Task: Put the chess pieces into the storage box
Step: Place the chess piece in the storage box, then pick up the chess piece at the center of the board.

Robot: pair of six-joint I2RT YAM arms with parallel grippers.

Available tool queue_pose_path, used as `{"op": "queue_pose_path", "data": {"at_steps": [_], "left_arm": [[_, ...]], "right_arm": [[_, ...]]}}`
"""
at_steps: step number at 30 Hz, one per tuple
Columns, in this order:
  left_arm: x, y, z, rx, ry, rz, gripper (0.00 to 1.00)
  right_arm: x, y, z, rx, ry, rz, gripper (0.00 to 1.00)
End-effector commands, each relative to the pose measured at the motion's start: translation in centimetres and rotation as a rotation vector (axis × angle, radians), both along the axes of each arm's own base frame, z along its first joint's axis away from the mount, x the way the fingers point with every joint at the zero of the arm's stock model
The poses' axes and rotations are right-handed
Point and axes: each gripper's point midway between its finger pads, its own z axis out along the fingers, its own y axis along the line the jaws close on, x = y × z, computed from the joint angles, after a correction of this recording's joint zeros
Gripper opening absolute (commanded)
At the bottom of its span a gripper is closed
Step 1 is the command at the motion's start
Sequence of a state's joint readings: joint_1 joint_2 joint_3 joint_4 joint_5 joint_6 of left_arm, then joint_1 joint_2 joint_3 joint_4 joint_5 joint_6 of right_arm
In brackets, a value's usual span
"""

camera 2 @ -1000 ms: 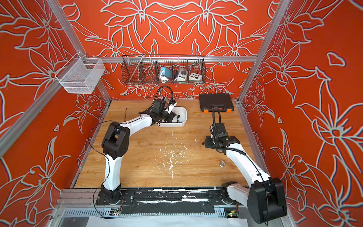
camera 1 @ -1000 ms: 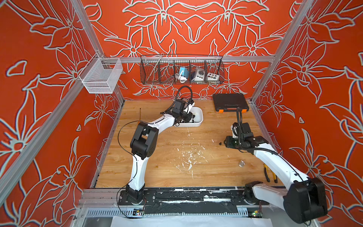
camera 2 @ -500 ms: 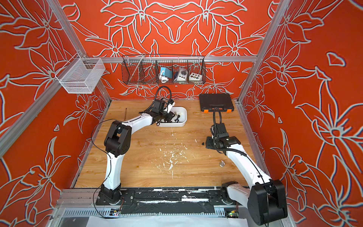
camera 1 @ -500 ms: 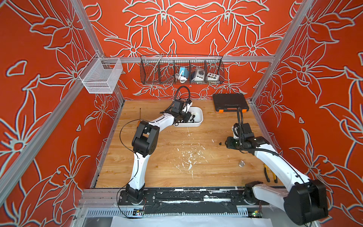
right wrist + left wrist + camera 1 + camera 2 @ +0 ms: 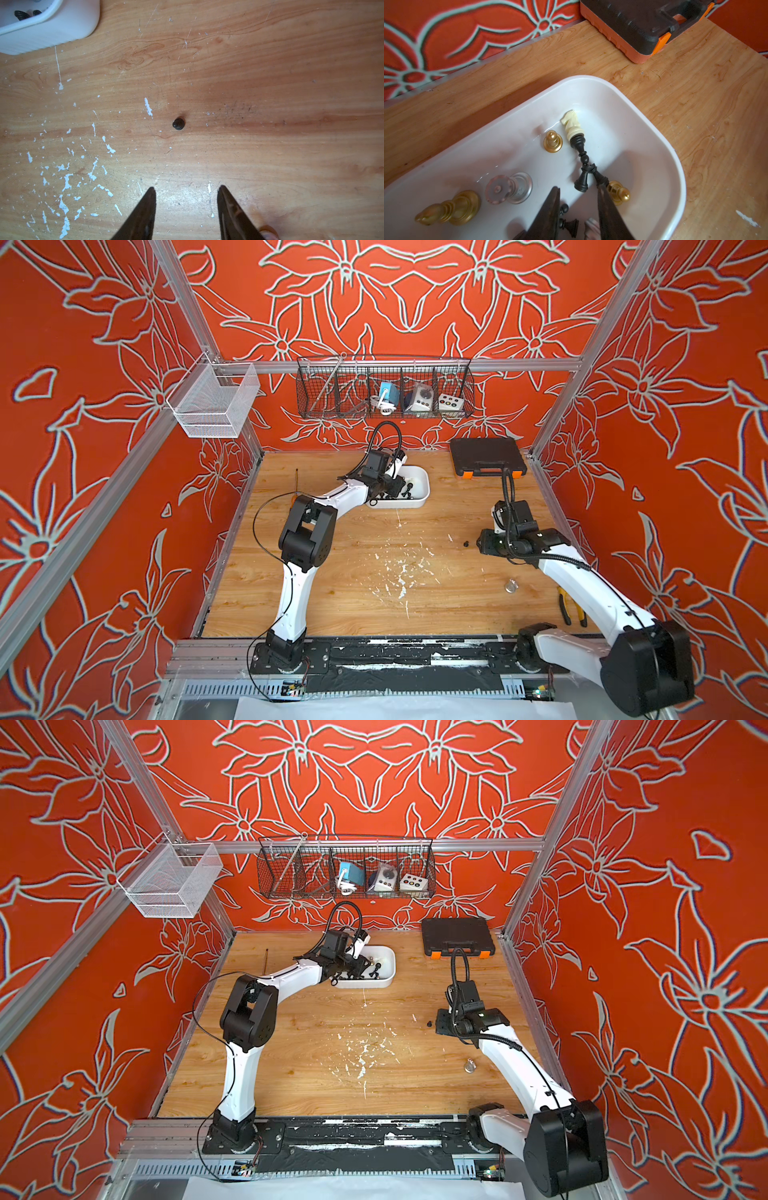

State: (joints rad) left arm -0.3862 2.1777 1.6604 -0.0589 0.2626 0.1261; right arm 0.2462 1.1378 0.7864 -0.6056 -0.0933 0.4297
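The small black round-headed chess pawn (image 5: 466,544), upright right of centre in a top view, sits just left of the nearer right gripper (image 5: 187,188), straight ahead of its empty, half-open jaws; the left gripper (image 5: 577,186), slightly parted and empty, hovers in the white rounded plastic storage box (image 5: 401,503) at upper centre.

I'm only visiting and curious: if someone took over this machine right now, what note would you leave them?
Left gripper: open, empty, low inside the storage box.
Right gripper: open, empty, above the table, just short of a small black piece.
Done: the box holds gold and black pieces and a cream knight.
Left: the small black piece and a silver piece, both on the table near the right arm.
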Motion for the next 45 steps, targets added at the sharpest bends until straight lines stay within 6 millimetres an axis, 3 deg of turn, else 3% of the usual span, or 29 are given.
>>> {"op": "queue_pose_path", "data": {"at_steps": [1, 9, 17, 24, 30, 45], "left_arm": [[-0.3, -0.1, 4.1, -0.055, -0.053, -0.007, 0.32], [-3.0, 0.4, 6.4, -0.101, -0.086, -0.028, 0.32], [-6.6, 1.3, 7.3, -0.125, -0.086, -0.047, 0.33], [-8.8, 1.3, 7.7, -0.178, -0.051, -0.07, 0.34], [-9.9, 1.4, 7.9, -0.206, -0.045, -0.073, 0.34], [-10.7, 1.6, 6.0, -0.208, 0.013, -0.065, 0.35]], "right_arm": [[0.0, -0.9, 0.8, -0.026, 0.001, -0.044, 0.5], [-2.8, -3.8, 0.8, -0.128, 0.076, -0.154, 0.5], [-5.7, -5.8, -0.2, -0.181, 0.177, -0.239, 0.51], [-6.6, -6.8, -1.2, -0.193, 0.222, -0.278, 0.51], [-7.2, -7.2, -2.5, -0.18, 0.268, -0.324, 0.51], [-8.6, -7.9, -4.9, -0.191, 0.327, -0.412, 0.5]]}}
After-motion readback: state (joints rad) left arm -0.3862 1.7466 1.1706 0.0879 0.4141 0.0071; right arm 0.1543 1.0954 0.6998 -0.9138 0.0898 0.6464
